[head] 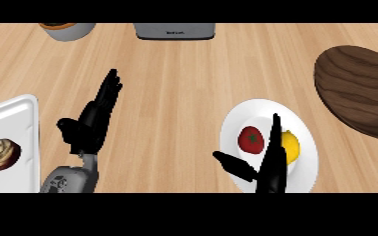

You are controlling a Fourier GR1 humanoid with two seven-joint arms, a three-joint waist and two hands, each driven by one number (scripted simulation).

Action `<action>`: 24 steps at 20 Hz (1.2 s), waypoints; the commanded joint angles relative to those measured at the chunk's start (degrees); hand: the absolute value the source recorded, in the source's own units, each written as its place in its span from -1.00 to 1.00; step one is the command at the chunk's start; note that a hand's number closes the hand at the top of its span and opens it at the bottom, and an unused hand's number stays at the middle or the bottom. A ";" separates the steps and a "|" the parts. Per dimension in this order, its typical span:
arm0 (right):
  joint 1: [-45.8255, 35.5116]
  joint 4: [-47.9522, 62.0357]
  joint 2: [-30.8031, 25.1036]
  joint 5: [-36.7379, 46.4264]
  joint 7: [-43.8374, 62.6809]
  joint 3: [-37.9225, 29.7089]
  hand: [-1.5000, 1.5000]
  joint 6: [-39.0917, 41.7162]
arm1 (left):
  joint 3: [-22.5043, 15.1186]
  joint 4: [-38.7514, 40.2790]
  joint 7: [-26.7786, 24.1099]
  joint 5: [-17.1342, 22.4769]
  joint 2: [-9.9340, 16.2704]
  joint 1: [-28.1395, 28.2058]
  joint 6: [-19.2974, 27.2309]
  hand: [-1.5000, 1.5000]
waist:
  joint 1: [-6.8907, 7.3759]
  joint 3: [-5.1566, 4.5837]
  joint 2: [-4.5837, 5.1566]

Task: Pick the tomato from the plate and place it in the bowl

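While the right hand (272, 152) is hovering over the white plate (238, 117) in the head view, its fingers are stretching straight toward the plate's far rim and its thumb is splaying out past the near-left rim; it is gripping nothing. The red tomato (251, 140) is sitting on the plate, just left of those fingers, with a yellow lemon (290, 146) just right of them, so the fingers are passing between the two fruits.

Tomato is reading as roughly round, slightly taller than wide in this view, with a dark stem spot facing up; no strong long axis. Judging: light, smooth, likely slippery, somewhat soft. Best taken across its widest middle, thumb on one side and fingers on the other, without squeezing hard.

The dark wooden board (351, 87) is lying well beyond the plate's right rim, partly cut off.

The left hand (92, 120) is resting well left of the plate, fingers straight and up, holding nothing.
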 commanded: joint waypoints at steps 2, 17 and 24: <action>1.87 0.34 -0.67 5.27 5.72 -1.64 -1.00 2.68 | 1.15 -0.56 2.65 -0.29 0.11 -1.39 -0.41 0.00 | -0.15 0.00 -0.04; -9.37 17.08 -1.09 0.45 -6.69 -0.64 1.00 8.29 | 2.29 -2.72 3.14 -0.97 -0.71 -0.80 -1.81 0.00 | 0.39 0.02 0.05; -9.21 13.98 0.03 -1.41 -6.56 0.99 1.00 6.01 | 3.72 -2.25 2.65 -0.95 -0.22 -0.57 -3.61 0.00 | 0.12 0.02 0.01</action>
